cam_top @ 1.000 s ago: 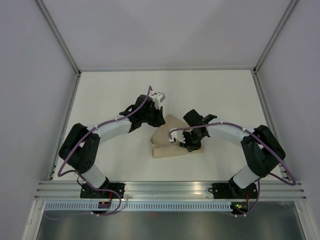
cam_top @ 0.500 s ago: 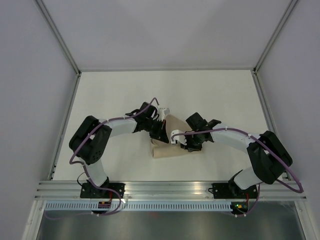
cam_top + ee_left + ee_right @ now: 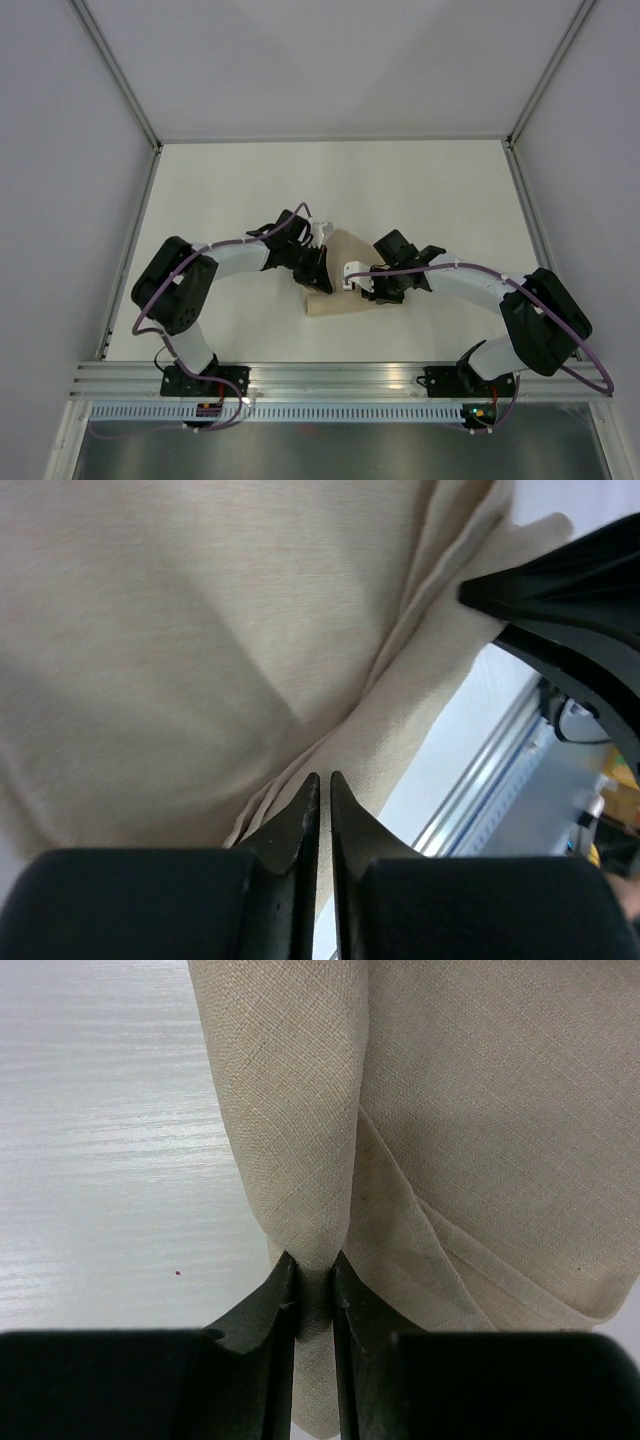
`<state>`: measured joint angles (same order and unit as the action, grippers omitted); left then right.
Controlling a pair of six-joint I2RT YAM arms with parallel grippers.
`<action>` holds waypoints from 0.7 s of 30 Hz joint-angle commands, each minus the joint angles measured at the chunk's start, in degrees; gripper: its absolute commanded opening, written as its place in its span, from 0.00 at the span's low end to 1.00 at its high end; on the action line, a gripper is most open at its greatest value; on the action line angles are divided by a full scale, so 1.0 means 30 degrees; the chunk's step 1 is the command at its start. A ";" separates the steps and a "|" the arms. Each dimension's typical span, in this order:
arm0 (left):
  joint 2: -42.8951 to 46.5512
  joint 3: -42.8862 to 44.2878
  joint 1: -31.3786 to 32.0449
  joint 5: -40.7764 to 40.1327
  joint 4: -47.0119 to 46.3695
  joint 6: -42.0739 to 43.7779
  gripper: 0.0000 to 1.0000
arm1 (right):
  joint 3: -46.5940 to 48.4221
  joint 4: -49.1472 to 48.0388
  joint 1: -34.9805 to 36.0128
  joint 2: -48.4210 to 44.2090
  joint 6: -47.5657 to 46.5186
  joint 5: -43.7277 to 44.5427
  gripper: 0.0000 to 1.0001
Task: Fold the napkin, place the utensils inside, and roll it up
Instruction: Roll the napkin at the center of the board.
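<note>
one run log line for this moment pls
napkin: folded, partly rolled | left gripper: shut, tips at a napkin fold | right gripper: shut on a napkin fold | utensils: not visible

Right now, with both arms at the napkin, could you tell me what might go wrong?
The right jaws pinch only a narrow fold of the napkin; a pull may slip it free and loosen the folds. The left jaws stand nearly shut at a crease, perhaps holding nothing, so that side could sag. Both pairs work close together and could collide.
</note>
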<state>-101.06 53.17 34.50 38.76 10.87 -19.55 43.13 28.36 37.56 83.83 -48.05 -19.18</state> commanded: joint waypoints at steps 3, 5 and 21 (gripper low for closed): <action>0.4202 -0.1284 -0.0657 -0.4973 0.0478 -0.2734 0.22 | -0.1488 0.0508 -0.0011 0.1177 0.0168 0.2174 0.05; 0.5379 -0.2455 -0.1098 -0.5128 -0.0366 -0.3352 0.25 | -0.1517 0.0478 0.0019 0.1264 0.0197 0.2233 0.05; 0.8872 -0.6618 -0.1979 -0.7617 -0.0870 -0.4881 0.43 | -0.1195 0.0244 0.0019 0.1968 0.0285 0.2438 0.05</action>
<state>-75.02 33.58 28.62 17.98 8.45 -32.18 43.29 27.97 37.65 84.60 -46.87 -18.76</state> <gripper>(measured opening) 0.420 0.217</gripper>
